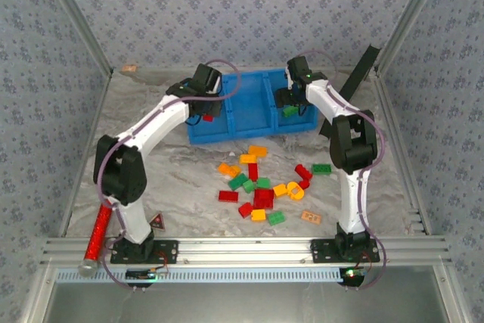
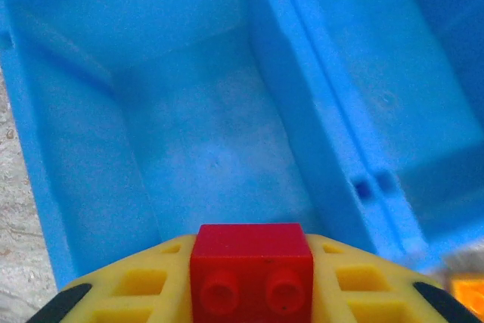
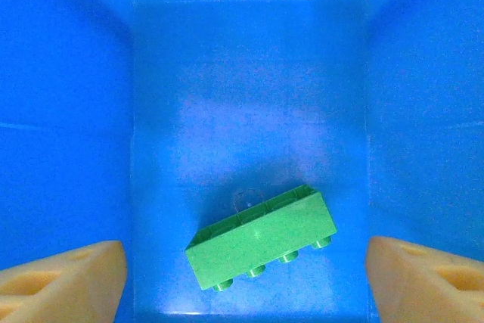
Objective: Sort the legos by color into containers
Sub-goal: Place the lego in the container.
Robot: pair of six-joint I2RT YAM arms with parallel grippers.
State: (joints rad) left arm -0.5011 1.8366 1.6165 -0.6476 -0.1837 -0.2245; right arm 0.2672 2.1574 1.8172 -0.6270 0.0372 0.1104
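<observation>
My left gripper is clamped on a red brick, hanging over the left compartment of the blue tray. My right gripper is spread wide over the right compartment, with both fingers clear of the green brick lying askew inside it. The other bricks are scattered on the table just in front of the tray, with red, green and orange mixed together.

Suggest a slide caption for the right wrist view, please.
Open right fingers above a green lego, askew inside a blue compartment.
</observation>
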